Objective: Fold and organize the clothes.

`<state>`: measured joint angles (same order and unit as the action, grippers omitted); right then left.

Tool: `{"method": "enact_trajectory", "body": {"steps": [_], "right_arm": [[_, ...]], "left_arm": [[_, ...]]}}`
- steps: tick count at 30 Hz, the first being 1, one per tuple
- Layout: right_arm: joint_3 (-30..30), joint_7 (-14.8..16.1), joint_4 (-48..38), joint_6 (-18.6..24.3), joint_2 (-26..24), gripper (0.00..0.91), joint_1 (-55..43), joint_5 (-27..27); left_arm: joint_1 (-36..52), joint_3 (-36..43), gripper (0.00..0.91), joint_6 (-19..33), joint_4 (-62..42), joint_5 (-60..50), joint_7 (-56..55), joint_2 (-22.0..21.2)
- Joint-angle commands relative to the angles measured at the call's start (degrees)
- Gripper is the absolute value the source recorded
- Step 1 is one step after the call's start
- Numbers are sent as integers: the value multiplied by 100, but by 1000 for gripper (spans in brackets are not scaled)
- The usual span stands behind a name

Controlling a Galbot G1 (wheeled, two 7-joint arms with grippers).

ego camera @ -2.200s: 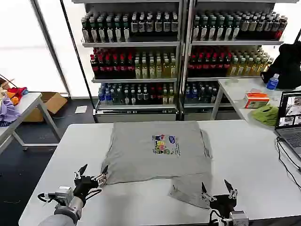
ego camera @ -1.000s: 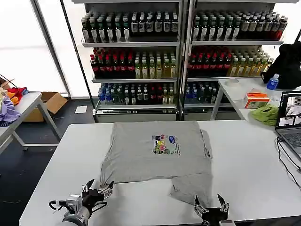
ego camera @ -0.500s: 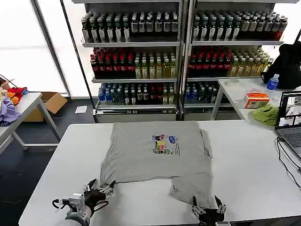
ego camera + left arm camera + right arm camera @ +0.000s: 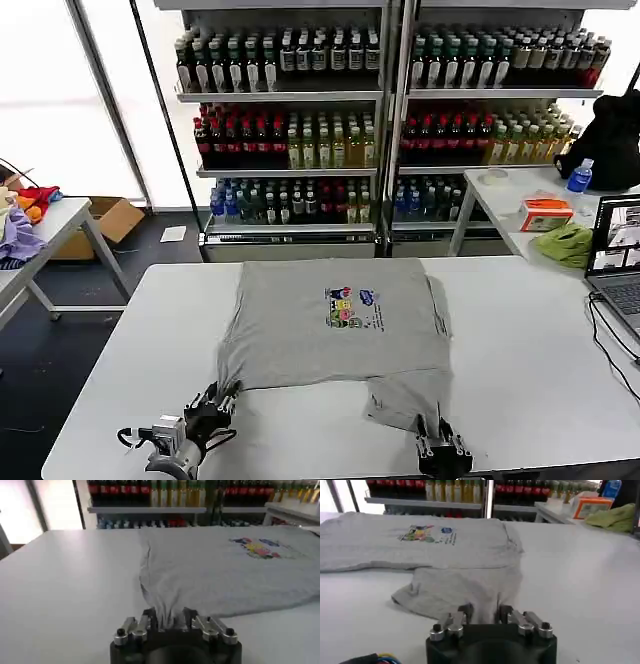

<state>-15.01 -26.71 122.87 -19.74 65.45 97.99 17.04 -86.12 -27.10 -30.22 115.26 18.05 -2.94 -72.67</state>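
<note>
While both grippers pinch cloth:
Left gripper [image 4: 169,621]: 2 fingers closed on the grey shirt's [image 4: 335,325] near left corner.
Right gripper [image 4: 484,614]: 2 fingers clamped on its near right flap.
Shirt: spread across the white table [image 4: 530,330] beyond both, print [image 4: 352,307] up.

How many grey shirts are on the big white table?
1: a light grey cotton shirt with a colourful chest print lies spread mid-table, both grippers at its near hem. Another could be hidden underneath.
</note>
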Motion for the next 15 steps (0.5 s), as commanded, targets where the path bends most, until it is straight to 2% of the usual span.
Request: {"method": "enact_trajectory", "body": {"steps": [1,8,11,15], "right_arm": [[-172,300,340,234,-10,0,-50,-226],[-420,471,435,302,46,0,-384,-249],[-490,566,325,455,134,0,-661,-253],[-519,647,132,452,226,0,-1042,-232]], "left_arm": [[91,5,0,140,-20,17,9,-46],[349,-28,0,307,87,62,-3,-202],[513,-39,0,414,67,83,-41,-255],[811,-99,0,558,64,208,-53,-222]]}}
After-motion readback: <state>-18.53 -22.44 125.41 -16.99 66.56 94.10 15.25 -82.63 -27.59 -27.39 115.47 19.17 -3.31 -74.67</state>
